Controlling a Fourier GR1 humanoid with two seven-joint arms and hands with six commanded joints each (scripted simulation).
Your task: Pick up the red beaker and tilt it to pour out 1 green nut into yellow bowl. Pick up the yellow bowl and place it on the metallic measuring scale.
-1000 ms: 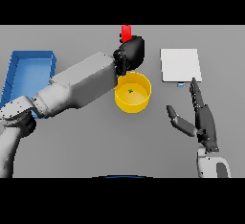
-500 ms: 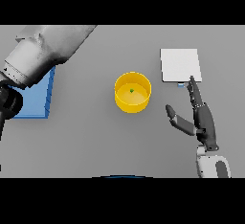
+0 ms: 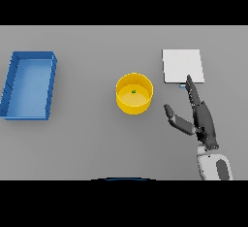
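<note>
A yellow bowl (image 3: pixel 134 94) stands upright at the table's middle with one green nut (image 3: pixel 133 92) inside it. The metallic measuring scale (image 3: pixel 182 66), a flat pale square, lies to the bowl's right and a little farther back. My right hand (image 3: pixel 201 118) is open, fingers straight and thumb spread, to the right of the bowl and just in front of the scale, touching neither. The red beaker and my left hand are out of view.
A blue tray (image 3: pixel 29 84) lies at the table's left side.
My left arm, which held the red beaker over the bowl, has swung away to the left and left the view with the beaker. My right hand has shifted slightly left and forward.
</note>
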